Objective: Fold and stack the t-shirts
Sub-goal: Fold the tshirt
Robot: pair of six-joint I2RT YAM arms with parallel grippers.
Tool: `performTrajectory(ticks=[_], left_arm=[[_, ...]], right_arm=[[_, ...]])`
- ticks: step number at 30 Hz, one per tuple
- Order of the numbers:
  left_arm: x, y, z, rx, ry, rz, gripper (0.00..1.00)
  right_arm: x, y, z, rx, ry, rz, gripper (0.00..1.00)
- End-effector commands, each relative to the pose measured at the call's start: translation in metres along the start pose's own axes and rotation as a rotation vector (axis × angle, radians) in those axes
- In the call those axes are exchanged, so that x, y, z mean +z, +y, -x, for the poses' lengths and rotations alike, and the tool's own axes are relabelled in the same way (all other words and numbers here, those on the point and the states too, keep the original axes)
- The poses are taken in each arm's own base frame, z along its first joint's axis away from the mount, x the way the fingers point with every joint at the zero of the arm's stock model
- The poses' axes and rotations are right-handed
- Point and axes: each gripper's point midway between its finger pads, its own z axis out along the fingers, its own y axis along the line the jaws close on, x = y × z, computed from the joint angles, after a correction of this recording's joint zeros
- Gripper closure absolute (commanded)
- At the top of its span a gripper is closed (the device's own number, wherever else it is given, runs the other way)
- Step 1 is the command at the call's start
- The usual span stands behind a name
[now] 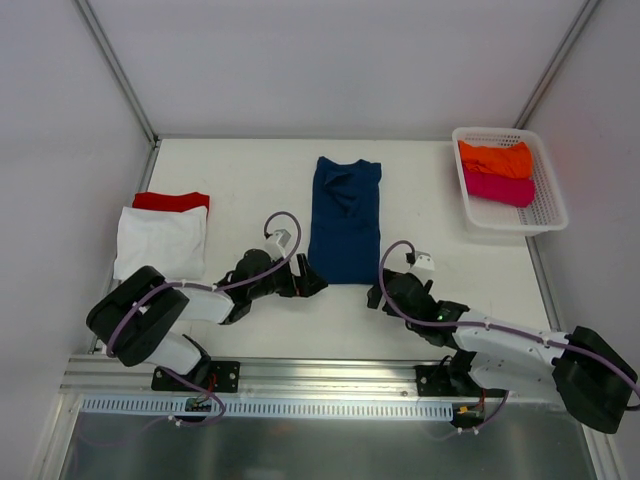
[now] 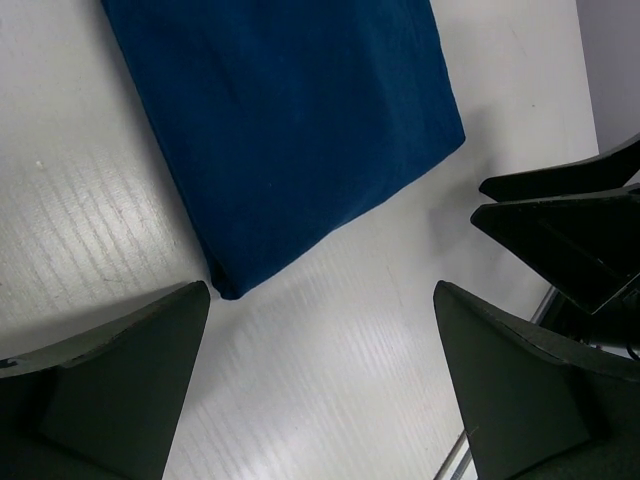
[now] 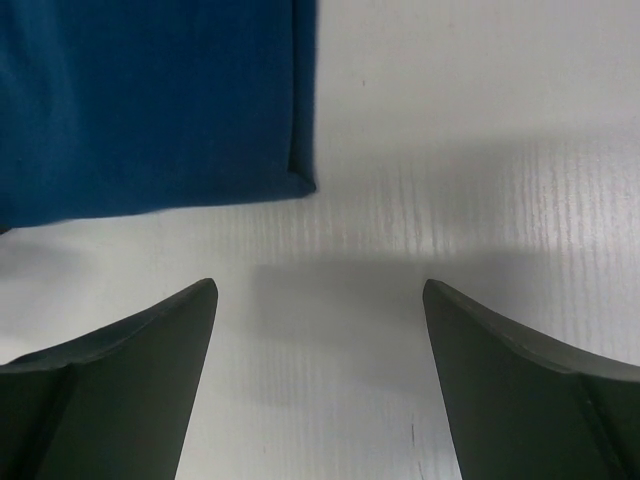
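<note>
- Top external view, far left of the frame: a folded white tee (image 1: 160,240) lies on a red tee (image 1: 170,201), whose edge shows just above it.
- Left of centre, the left gripper (image 1: 312,283) sits low over the table (image 1: 230,170), just beside the lower left corner of the navy tee (image 1: 345,220). In its wrist view the fingers (image 2: 110,380) are spread wide with nothing between them, and the blue corner lies just ahead of them.
- Centre: the navy tee lies flat as a long narrow strip, collar toward the top of the frame and hem toward the arms.
- Right of centre, the right gripper (image 1: 375,297) is at the lower right corner. Its wrist view shows the jaws released and empty, with the hem corner at upper left.
- I'd judge the cloth light, limp and apt to sag or slide on the smooth table. The two near hem corners look like the places to pinch, catching every layer so the fold doesn't fall open.
- Upper right: a white basket (image 1: 545,215) holds an orange tee (image 1: 495,158) with a magenta tee (image 1: 497,188) just below it in the frame.
</note>
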Motion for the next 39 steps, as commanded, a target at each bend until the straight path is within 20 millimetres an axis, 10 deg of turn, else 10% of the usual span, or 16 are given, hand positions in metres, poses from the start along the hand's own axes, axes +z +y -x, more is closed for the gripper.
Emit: performTrajectory(ticks=[1, 23, 32, 39], left_arm=[[0.002, 0.012, -0.018, -0.013, 0.058, 0.030, 0.01], [0.006, 0.031, -0.021, -0.011, 0.127, 0.171, 0.02], [0.010, 0.038, -0.026, -0.010, 0.171, 0.209, 0.36], [0.012, 0.038, -0.025, -0.004, 0.179, 0.214, 0.36]], right_arm=[[0.006, 0.012, 0.009, 0.092, -0.072, 0.048, 0.12], [0.047, 0.047, -0.007, 0.068, -0.025, 0.066, 0.12], [0.040, 0.043, -0.002, 0.031, -0.035, 0.035, 0.12], [0.020, 0.035, 0.011, -0.022, -0.095, -0.024, 0.12]])
